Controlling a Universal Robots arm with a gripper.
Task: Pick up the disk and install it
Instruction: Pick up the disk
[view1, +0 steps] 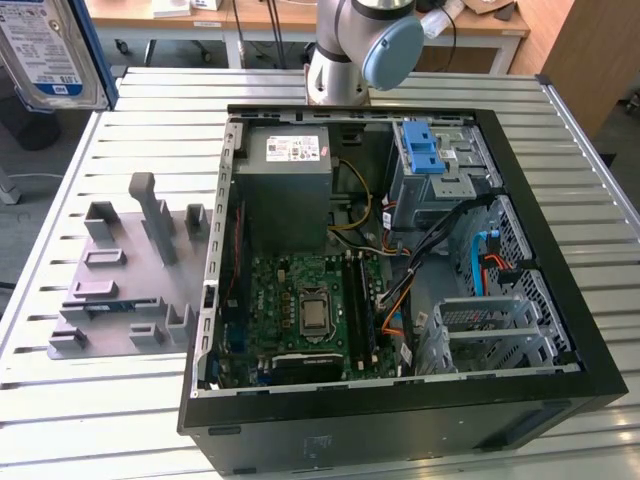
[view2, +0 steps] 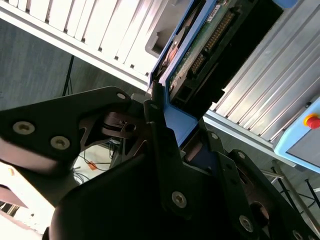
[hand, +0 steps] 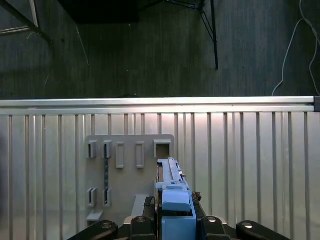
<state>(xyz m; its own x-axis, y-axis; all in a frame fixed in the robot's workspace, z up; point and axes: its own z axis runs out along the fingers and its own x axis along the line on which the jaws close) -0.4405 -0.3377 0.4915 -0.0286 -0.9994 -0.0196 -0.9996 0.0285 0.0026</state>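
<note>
The disk (view1: 45, 50) hangs high at the exterior view's upper left, off the table's far corner, its white-and-blue label facing the camera and its blue carrier frame along the edge. In the second wrist view the disk (view2: 200, 45) shows its green circuit-board side, with my gripper (view2: 170, 125) shut on the blue frame. In the first wrist view the disk (hand: 172, 185) stands edge-on between the black fingers of my gripper (hand: 175, 212), above the slatted table.
An open black computer case (view1: 560, 300) lies on the slatted metal table (view1: 100, 420), with a blue ridged latch (view1: 425, 150) at its drive bay. A grey slotted fixture plate (view1: 105, 300) sits at the case's left. The arm's base (view1: 345, 60) stands behind the case.
</note>
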